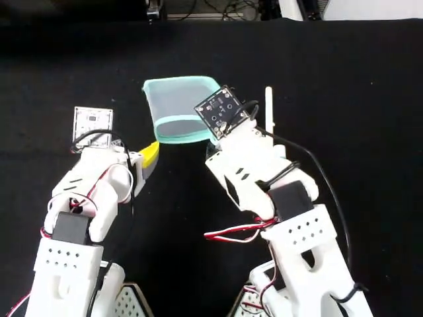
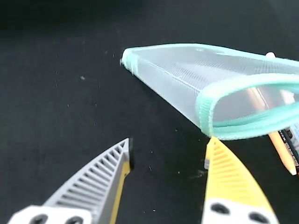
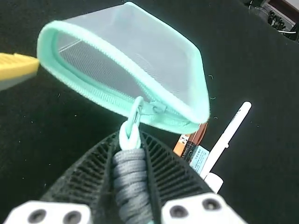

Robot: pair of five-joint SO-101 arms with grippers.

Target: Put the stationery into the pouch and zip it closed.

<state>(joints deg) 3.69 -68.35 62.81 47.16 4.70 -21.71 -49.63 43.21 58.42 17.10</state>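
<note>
A teal mesh pouch (image 1: pixel 177 109) has its mouth end held up off the black table, gaping toward the arms. My right gripper (image 3: pixel 133 135) is shut on the zip pull's grey cord (image 3: pixel 132 170) at one corner of the mouth. My left gripper (image 2: pixel 170 142) stands open just in front of the other corner, its yellow finger (image 1: pixel 151 153) close to the rim, holding nothing. A white pen (image 1: pixel 269 109) lies beside the pouch on the right. An orange-brown pen (image 3: pixel 190 143) lies next to it, partly under the pouch.
The black cloth (image 1: pixel 344 86) covers the whole table, with open room to the far left and far right. A small white square board (image 1: pixel 92 123) sits above the left arm. Cables lie along the back edge (image 1: pixel 218 10).
</note>
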